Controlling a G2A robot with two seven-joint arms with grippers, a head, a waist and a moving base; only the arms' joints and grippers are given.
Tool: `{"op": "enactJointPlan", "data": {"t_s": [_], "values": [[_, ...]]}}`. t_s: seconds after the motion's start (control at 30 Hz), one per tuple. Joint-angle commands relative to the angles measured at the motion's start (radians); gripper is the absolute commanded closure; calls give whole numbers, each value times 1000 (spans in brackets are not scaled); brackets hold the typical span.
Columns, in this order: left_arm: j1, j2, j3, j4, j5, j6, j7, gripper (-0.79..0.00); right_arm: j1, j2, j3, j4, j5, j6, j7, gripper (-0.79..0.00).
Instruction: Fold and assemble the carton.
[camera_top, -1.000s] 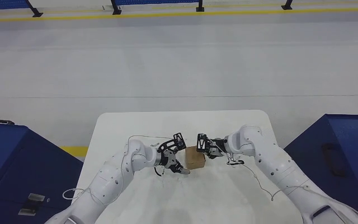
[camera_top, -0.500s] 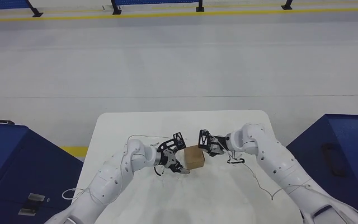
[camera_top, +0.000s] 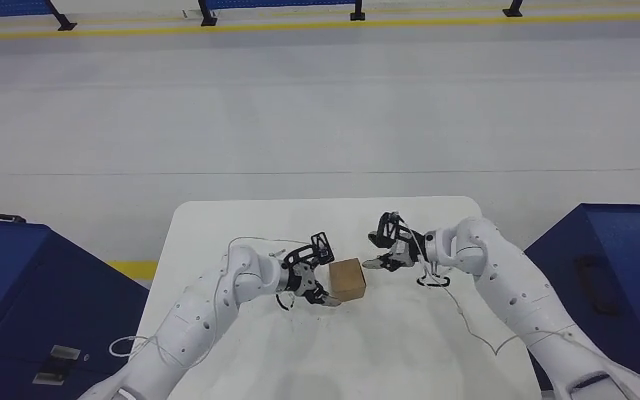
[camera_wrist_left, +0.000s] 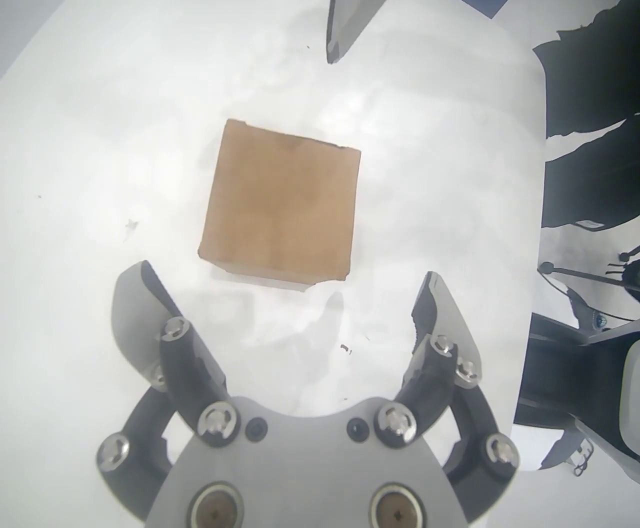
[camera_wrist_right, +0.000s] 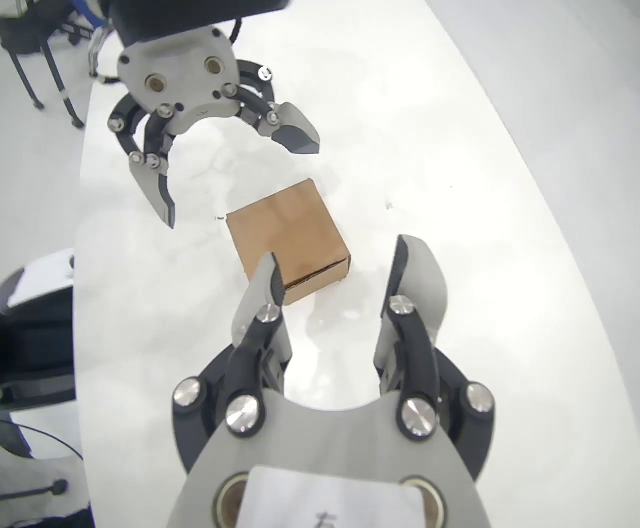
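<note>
A small brown carton (camera_top: 347, 279) stands closed as a cube on the white table (camera_top: 300, 220), between the two arms. In the left wrist view the carton (camera_wrist_left: 280, 215) lies just beyond my left gripper (camera_wrist_left: 287, 287), which is open and holds nothing. My left gripper (camera_top: 322, 272) is at the carton's left side in the top view. My right gripper (camera_top: 378, 251) stands open to the carton's right, a short way off it. From the right wrist the carton (camera_wrist_right: 287, 240) sits ahead of the right gripper (camera_wrist_right: 335, 262), with the left gripper (camera_wrist_right: 240, 175) open behind it.
Blue units (camera_top: 590, 260) flank the table on both sides. The table's curved edge (camera_wrist_right: 550, 210) runs close by the right gripper. A thin cable (camera_top: 450, 310) trails along the right arm. Bare tabletop lies in front of the carton.
My right gripper has opened and drawn back to the right and up. The carton and my left gripper have stayed put.
</note>
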Motion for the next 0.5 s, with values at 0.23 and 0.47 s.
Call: {"op": "enactJointPlan", "data": {"t_s": [0.23,0.47], "values": [[-18,3,7,-119,46,-12,-42,-785,18,-1,-6,129,201,-18,26,-785],[-125,-66,123,43,-33,39,-145,-785,4,7,20,210,308,-12,40,-785]]}}
